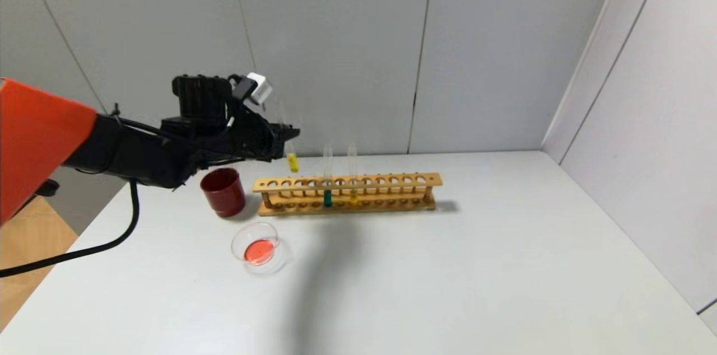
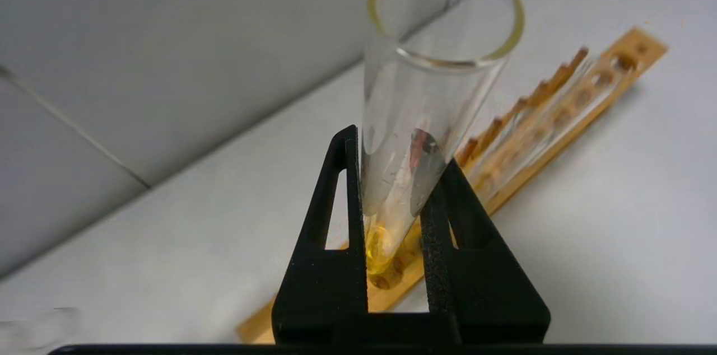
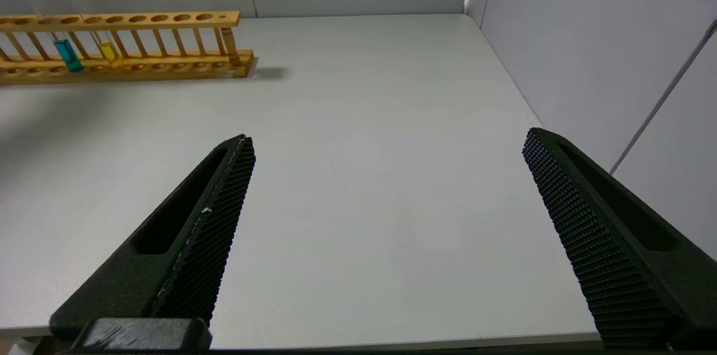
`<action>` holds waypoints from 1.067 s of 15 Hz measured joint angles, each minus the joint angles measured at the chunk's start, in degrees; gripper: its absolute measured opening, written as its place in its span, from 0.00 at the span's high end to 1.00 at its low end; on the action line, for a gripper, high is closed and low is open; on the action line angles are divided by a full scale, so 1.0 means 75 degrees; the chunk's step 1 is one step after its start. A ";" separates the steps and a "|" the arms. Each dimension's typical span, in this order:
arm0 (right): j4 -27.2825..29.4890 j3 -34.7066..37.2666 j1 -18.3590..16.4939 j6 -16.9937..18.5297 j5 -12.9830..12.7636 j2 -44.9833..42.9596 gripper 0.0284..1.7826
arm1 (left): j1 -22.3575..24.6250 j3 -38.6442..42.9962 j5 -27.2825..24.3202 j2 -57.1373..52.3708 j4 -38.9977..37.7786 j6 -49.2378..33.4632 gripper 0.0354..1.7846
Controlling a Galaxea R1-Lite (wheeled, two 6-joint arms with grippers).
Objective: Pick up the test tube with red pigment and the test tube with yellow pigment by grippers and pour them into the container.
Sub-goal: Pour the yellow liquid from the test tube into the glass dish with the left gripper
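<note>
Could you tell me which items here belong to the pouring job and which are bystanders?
Job: left gripper, yellow-pigment test tube it holds, glass dish already holding red liquid.
Bystanders: wooden rack, teal tube, amber tube, dark red cup, open right gripper.

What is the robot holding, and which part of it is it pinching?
The left gripper holds the test tube with yellow pigment, pinched around its middle, above the liquid. The right gripper is open and holds nothing.

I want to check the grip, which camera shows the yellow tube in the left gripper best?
The left wrist view: the test tube with yellow pigment fills it, clamped in the left gripper. The head view shows it small; the right wrist view misses it.
</note>
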 joint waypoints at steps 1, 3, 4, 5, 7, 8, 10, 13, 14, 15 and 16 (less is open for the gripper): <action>-0.0003 0.0000 0.0000 0.0000 0.0000 0.0000 0.02 | -0.0010 -0.0154 0.0076 -0.0341 0.0323 0.0021 0.84; -0.0003 0.0000 0.0000 0.0000 0.0000 0.0000 0.02 | 0.0000 -0.0393 0.0286 -0.1083 0.0970 0.0065 0.84; -0.0003 0.0000 0.0000 0.0000 0.0000 0.0000 0.02 | 0.0026 -0.0447 0.0377 -0.1434 0.1325 0.0146 0.84; -0.0003 0.0000 0.0000 0.0000 -0.0003 0.0000 0.02 | 0.0096 -0.0449 0.0455 -0.1778 0.1728 0.0323 0.84; 0.0000 0.0000 0.0000 0.0000 0.0000 0.0000 0.02 | 0.0427 -0.0080 0.0543 -0.2446 0.2555 0.1014 0.84; -0.0003 0.0000 0.0000 0.0000 -0.0003 0.0000 0.02 | 0.0670 0.0265 0.0566 -0.2742 0.2815 0.1495 0.84; 0.0000 0.0000 0.0000 0.0000 0.0000 0.0000 0.02 | 0.1089 0.1019 0.0580 -0.3215 0.2940 0.2433 0.84; -0.0003 0.0000 0.0000 0.0003 0.0000 0.0000 0.02 | 0.1599 0.2264 0.0590 -0.3623 0.2945 0.4197 0.84; -0.0003 0.0000 0.0000 0.0003 -0.0003 0.0000 0.02 | 0.1715 0.2666 0.0605 -0.3675 0.2934 0.4935 0.84; 0.0000 0.0000 0.0000 0.0003 -0.0003 0.0000 0.02 | 0.1778 0.2958 0.0645 -0.3685 0.2944 0.5530 0.84; 0.0000 0.0000 0.0000 0.0003 0.0000 0.0000 0.02 | 0.1796 0.3132 0.0741 -0.3646 0.2948 0.5928 0.84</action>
